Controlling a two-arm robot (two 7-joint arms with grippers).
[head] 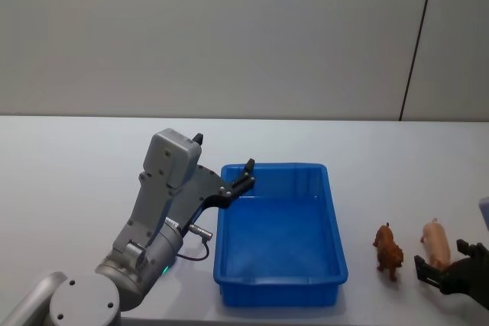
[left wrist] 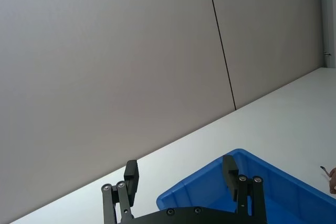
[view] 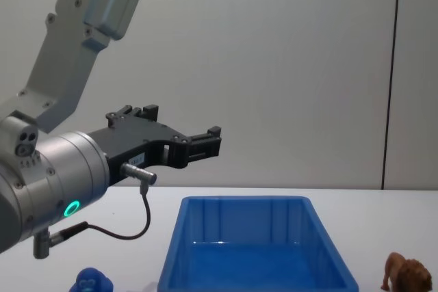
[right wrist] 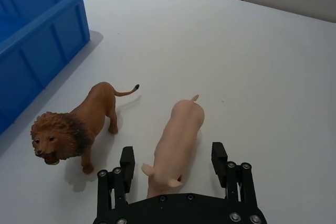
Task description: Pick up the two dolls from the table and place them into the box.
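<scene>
At the tabletop's front right corner the empty, wide-open right gripper straddles the pink pig, which lies lengthwise between its fingers; the left gripper idles open by the bin.

No readable text, labels, brands or numbers anywhere.

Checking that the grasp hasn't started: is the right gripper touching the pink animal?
Apart. In the right wrist view the right gripper straddles the pink animal, open, with white table showing between each finger and its body.
</scene>
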